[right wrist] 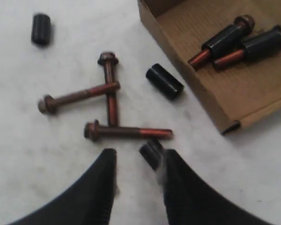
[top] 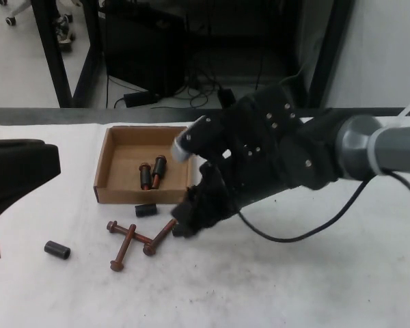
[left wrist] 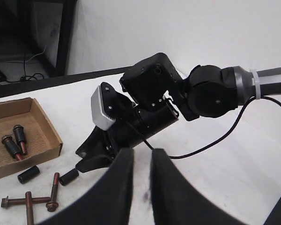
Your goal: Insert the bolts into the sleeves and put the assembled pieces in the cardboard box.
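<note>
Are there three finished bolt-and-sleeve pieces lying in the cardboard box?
No, the cardboard box holds just two assembled pieces, lying side by side.

Beyond the white-covered bench [top: 294,287], black frame legs [top: 51,48] stand on a pale floor [top: 14,68]. Tangled cables [top: 191,92] lie beneath, and a white wall [left wrist: 178,28] stands behind.

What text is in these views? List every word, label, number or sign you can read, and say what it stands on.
No text can be read in any view.
The cardboard box has plain walls with no print.
The loose bolts, the sleeves and the assembled pieces carry no visible marks.
The right gripper shows no label.
</note>
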